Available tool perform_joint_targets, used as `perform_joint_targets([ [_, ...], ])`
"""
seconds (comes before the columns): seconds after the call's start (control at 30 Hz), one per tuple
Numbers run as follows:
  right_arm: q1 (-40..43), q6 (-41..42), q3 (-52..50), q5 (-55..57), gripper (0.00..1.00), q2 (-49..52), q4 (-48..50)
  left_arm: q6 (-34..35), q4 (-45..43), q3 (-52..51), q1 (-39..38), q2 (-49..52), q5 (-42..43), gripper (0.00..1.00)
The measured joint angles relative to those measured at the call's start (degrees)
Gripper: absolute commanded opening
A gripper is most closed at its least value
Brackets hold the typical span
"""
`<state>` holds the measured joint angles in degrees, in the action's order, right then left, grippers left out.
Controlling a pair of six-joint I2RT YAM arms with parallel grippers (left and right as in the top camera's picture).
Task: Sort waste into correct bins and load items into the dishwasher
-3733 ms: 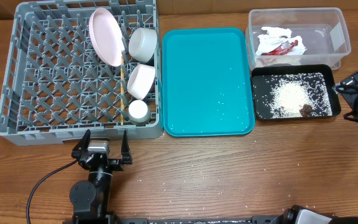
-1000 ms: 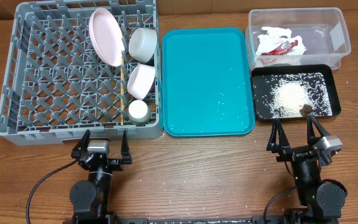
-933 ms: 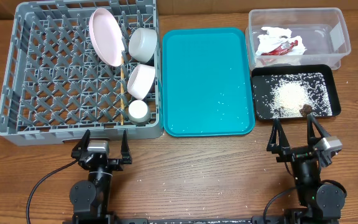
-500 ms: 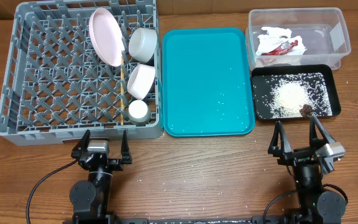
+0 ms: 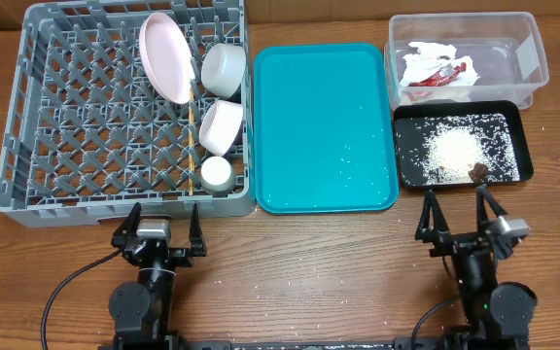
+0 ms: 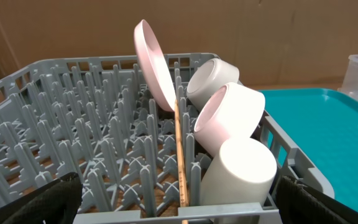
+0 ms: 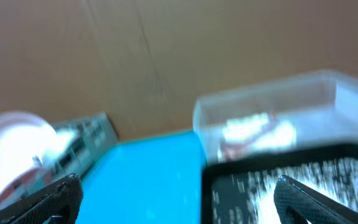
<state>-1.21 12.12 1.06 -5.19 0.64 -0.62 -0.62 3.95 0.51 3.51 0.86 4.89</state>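
Observation:
The grey dish rack [image 5: 86, 117] holds the pink plate [image 5: 165, 56], two white bowls [image 5: 225, 70] [image 5: 221, 126], a white cup [image 5: 216, 173] and the chopsticks [image 5: 191, 146]. The left wrist view shows the plate [image 6: 154, 65], a bowl [image 6: 229, 118], the cup [image 6: 238, 174] and a chopstick [image 6: 180, 155]. The clear tub [image 5: 533, 49] holds the red wrapper and tissue [image 5: 436, 68]. The black tray [image 5: 507, 122] holds rice [image 5: 452, 149] and brown scraps [image 5: 478, 172]. My left gripper [image 5: 160, 222] is open and empty in front of the rack. My right gripper [image 5: 458, 214] is open and empty in front of the black tray.
A flat teal tray [image 5: 324, 126] with a few rice grains lies between the rack and the bins. Loose grains are scattered on the wooden table [image 5: 309, 272] near its front. The right wrist view is blurred by motion.
The right arm came from the far right edge to the front of the black tray, and has since shifted slightly. The left arm has not moved.

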Motion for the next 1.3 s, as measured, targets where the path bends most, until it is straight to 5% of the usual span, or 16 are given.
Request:
perform_joint_targets([
  [1.3, -0.1, 0.0, 0.0, -1.0, 1.0, 0.0, -3.9, 0.0, 0.0, 0.0, 0.0, 0.0, 0.0, 1.0],
])
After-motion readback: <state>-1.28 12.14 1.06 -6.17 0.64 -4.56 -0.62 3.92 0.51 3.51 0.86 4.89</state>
